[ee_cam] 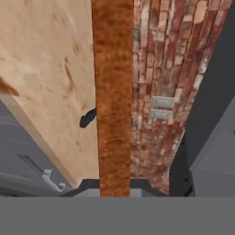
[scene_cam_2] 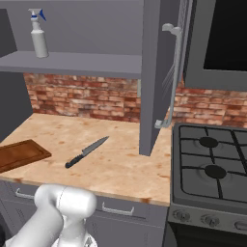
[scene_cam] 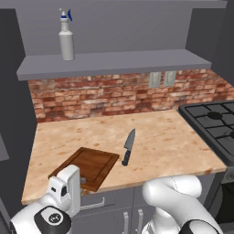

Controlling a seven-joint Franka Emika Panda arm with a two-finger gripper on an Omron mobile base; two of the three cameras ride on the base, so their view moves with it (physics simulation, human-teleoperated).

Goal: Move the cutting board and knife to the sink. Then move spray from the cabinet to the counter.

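Light on my feeds is flat and even, a soft render with no single lamp I can place; the counter reads bright, without glare, while the cabinet sides sit dull and dark grey. Shadows are absent under the knife and below the shelf across the brick wall. Both base views are sharp to the edges with no visible bending, but my hand view is soft and blocky, the cutting board smeared up close.

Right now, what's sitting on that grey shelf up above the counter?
Just the spray, standing upright near the left end of the shelf. The cabinet's open door covers the shelf's right end in the right base view.
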